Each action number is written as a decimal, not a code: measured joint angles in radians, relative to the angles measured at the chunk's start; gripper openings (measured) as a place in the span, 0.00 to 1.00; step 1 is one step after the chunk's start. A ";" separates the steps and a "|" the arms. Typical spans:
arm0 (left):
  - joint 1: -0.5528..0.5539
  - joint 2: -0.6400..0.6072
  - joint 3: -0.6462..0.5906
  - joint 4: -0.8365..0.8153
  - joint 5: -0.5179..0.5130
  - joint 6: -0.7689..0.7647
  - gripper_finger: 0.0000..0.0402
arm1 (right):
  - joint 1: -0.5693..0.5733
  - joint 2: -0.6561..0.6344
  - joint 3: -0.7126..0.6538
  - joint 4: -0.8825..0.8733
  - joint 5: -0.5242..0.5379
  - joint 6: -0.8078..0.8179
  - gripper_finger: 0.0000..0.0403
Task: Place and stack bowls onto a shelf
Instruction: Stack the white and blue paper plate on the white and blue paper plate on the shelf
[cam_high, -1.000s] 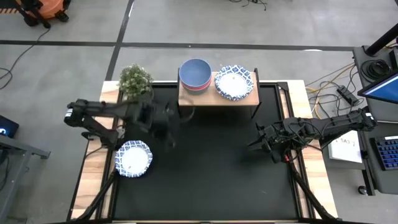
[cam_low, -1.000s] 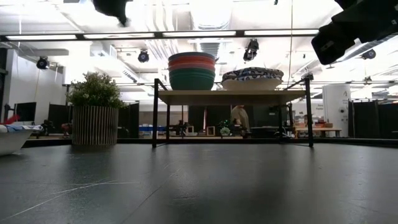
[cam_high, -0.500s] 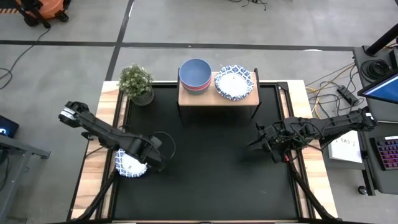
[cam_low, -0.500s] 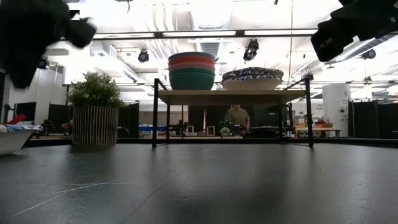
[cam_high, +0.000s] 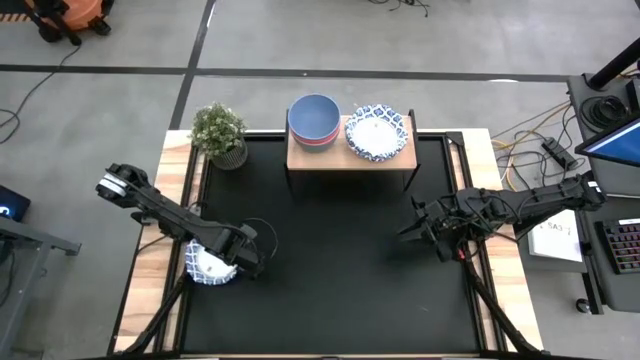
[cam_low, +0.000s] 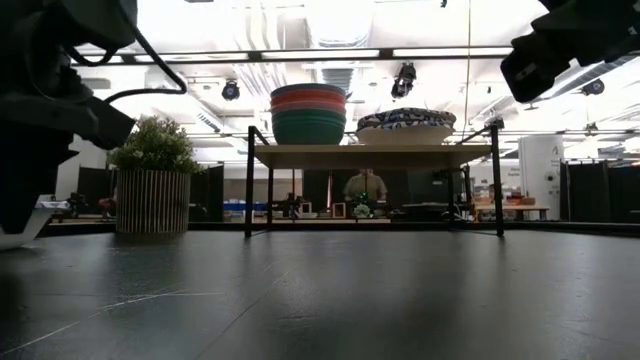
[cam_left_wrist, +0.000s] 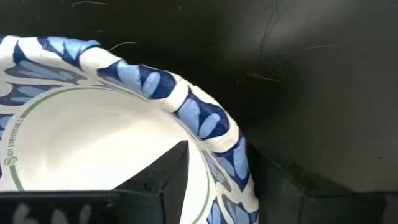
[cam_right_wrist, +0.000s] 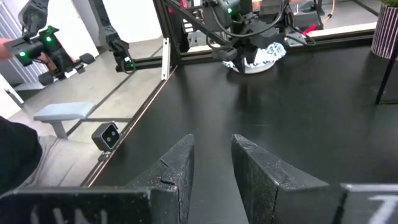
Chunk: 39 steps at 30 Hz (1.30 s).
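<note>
Change noted: a second ago the left arm was up by the shelf's left end; it has since swung back across the table and come down on the last loose bowl. The left gripper (cam_high: 243, 262) now straddles the right-hand rim of the patterned bowl (cam_high: 206, 266), one finger (cam_left_wrist: 163, 177) inside the bowl and the other outside its wall. The fingers are spread around the rim; the wrist view does not show them pressing it yet. Judgement: this is the grasp for the final transfer, and lifting should wait until the fingers pinch the rim.

Well beyond that gripper, toward the table's far edge, a potted plant (cam_high: 219, 132) stands just left of the shelf (cam_high: 350, 160).

Count, left to right. On the table: one patterned bowl, under the left gripper. On the shelf's left half: a stack of plain bowls (cam_low: 308, 112), with green, red and pink edges seen from the low view and a blue one on top from above, so four. On its right half: the patterned stack (cam_high: 378, 132); how many it holds cannot be read.

The right gripper (cam_high: 412, 232) hangs at the right side of the table, well apart from every bowl, fingers slightly parted and holding nothing.
</note>
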<state>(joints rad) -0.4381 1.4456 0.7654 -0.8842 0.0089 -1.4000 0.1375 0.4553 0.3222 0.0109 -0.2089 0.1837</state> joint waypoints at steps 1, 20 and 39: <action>0.000 0.000 0.000 0.001 -0.001 0.002 0.35 | 0.000 0.000 0.000 0.000 0.000 0.000 0.24; -0.012 0.019 0.406 0.003 -0.179 0.466 0.00 | 0.000 -0.022 0.000 -0.093 -0.062 -0.010 0.24; 0.247 0.316 1.058 0.264 -0.491 1.728 0.00 | 0.000 -0.181 0.000 -0.077 -0.114 -0.093 0.24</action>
<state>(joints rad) -0.1907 1.7614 1.8239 -0.6199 -0.4818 0.3281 0.1375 0.2746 0.3224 -0.0658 -0.3226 0.0910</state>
